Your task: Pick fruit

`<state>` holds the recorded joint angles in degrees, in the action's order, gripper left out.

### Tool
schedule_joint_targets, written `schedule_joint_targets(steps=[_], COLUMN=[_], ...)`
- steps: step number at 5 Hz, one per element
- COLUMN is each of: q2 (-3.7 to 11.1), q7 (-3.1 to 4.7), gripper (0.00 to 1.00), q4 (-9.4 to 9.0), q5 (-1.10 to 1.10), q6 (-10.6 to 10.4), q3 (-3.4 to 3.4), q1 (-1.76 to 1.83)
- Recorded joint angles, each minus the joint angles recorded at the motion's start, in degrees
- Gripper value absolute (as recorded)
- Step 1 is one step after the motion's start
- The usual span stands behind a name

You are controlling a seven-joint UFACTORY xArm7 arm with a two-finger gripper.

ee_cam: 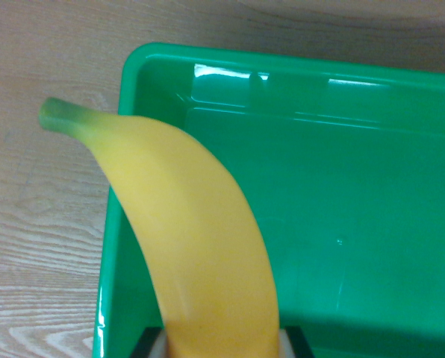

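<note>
A yellow banana with a green stem tip fills the middle of the wrist view, curving from the bottom centre up to the upper left. It hangs above the left edge of a green plastic bin. My gripper shows only at the bottom edge, where dark finger parts with pale pads sit on both sides of the banana's lower end, shut on it. The banana's stem pokes out past the bin's left rim, over the table.
The bin's floor in view holds nothing, and its rim runs across the top. A light wood-grain tabletop lies to the left and behind the bin.
</note>
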<state>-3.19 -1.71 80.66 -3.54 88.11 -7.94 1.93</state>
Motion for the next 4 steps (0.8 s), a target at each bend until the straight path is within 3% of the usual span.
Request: schedule_joint_targets(steps=[4], q2=[-0.42], q7=[-0.01], gripper=[1.0], q4=[0.75], q5=[-0.04], q6=[1.17], q3=[0.0], q1=[-0.02])
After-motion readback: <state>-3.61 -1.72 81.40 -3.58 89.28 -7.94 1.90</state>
